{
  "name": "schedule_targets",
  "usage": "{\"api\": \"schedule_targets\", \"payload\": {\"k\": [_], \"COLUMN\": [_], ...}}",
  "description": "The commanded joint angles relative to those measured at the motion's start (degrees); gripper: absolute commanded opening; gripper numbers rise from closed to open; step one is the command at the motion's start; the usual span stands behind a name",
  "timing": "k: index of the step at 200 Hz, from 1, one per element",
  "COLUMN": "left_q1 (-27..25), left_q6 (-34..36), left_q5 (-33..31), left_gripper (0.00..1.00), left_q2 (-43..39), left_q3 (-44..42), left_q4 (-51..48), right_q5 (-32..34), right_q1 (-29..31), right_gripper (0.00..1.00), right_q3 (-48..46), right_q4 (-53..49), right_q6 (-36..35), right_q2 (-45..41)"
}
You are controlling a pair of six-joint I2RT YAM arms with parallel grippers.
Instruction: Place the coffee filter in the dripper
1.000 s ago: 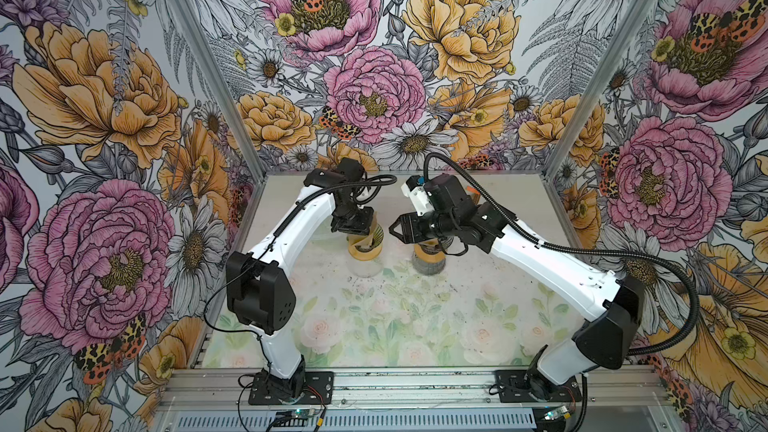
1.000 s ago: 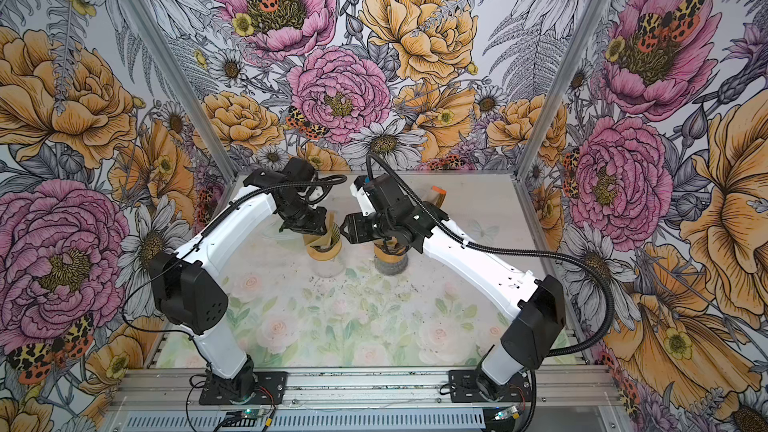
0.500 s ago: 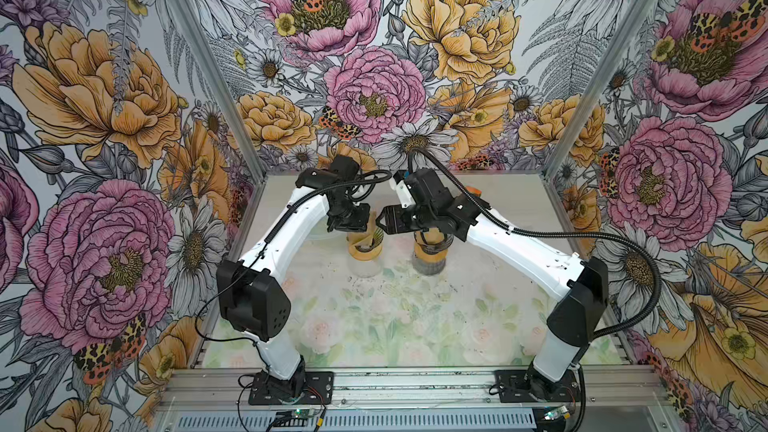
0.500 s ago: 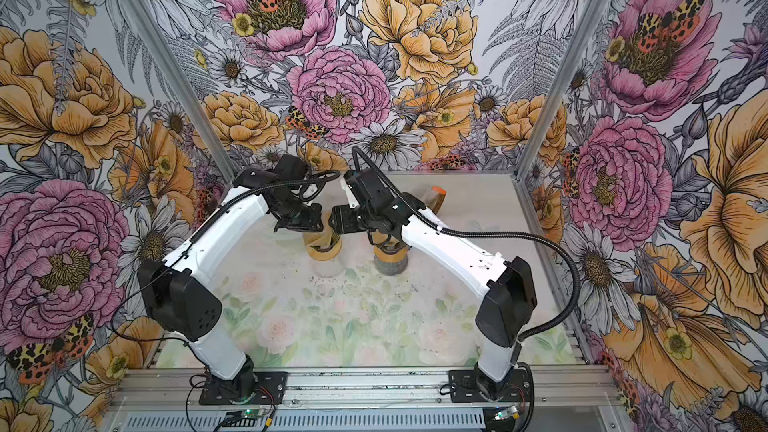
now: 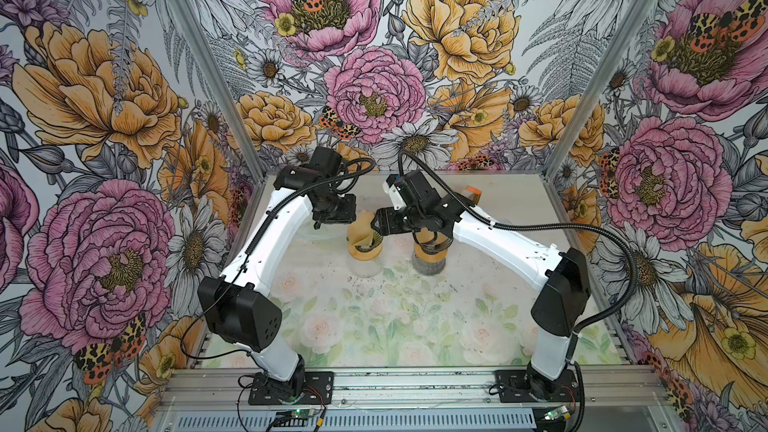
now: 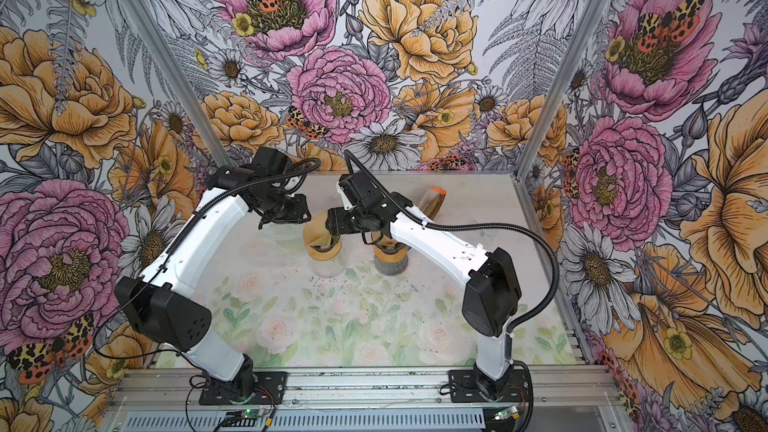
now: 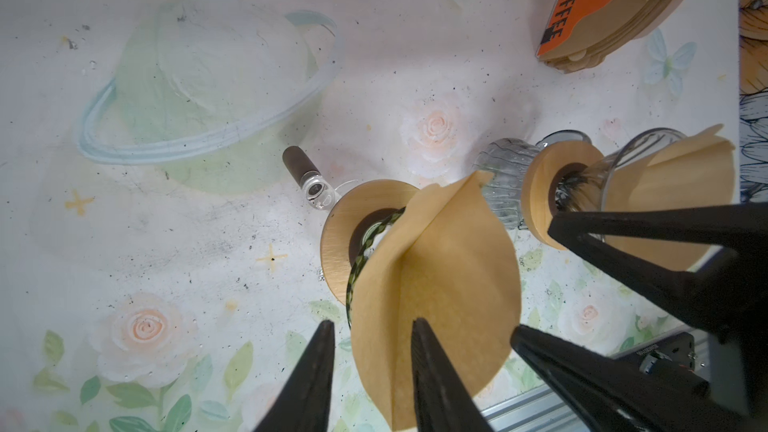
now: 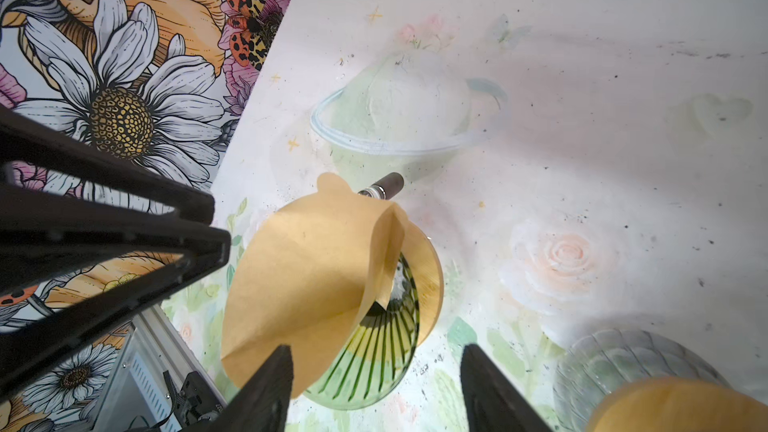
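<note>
Tan paper, matte and faintly fibrous: the coffee filter (image 7: 449,276) is a folded cone with one raised seam down its face and a small rounded tab on its rim. Its point sits down in the dripper (image 8: 374,359), a funnel of clear glass ribbed with dark green lines and ringed by a flat, round wooden collar (image 7: 345,243) of pale, smooth grain. The cone is only partly spread. In the right wrist view it leans over one side of the mouth and leaves the ribbed glass bare on the other. In both top views the dripper (image 5: 365,251) (image 6: 325,254) stands mid-bench between the two arms.

The left fingers (image 7: 428,363) are black tapering wedges, set apart. The filter's lower rim runs between them: one finger crosses the paper's face, and the other stands clear, with bench showing in the gap. Whether the crossing finger touches the paper, I cannot tell. The right fingers (image 8: 272,384) are spread wide on either side of the dripper's mouth. One tip overlaps the filter's rim, the other is well clear of the glass, and nothing is clamped.

Just beside stands a second dripper (image 7: 540,193) of clear glass, with its own collar and filter, on a ribbed glass carafe (image 7: 503,176). A pack of filters (image 7: 598,6) with an orange COFFEE label lies farther back. A small glass handle (image 7: 307,176) with a dark tip sticks out from the pot under the first dripper's collar. The bench (image 7: 166,222) is a pale rose-printed mat, speckled with dark grit.
</note>
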Motion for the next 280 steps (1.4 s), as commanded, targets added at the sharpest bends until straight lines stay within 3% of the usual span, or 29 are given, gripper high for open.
{"api": "schedule_targets", "payload": {"k": [1, 119, 280], "left_q1": [0.75, 2.73, 2.47], "left_q6": [-0.3, -0.42, -0.72], "left_q5": [-2.09, 0.45, 0.6], "left_gripper": [0.37, 0.42, 0.43], "left_q2": [-0.98, 0.73, 0.67], "left_q3": [-1.87, -6.79, -10.31], "left_q4": [1.41, 5.89, 7.37], "right_q5": [1.19, 3.18, 7.16], "right_q1": [0.43, 0.8, 0.83], "right_gripper": [0.66, 0.66, 0.45], "right_q3": [1.51, -0.35, -0.59], "right_q4": [0.87, 0.43, -3.57], "right_q6": [0.31, -0.05, -1.49], "right_q2": [1.05, 1.87, 3.62]}}
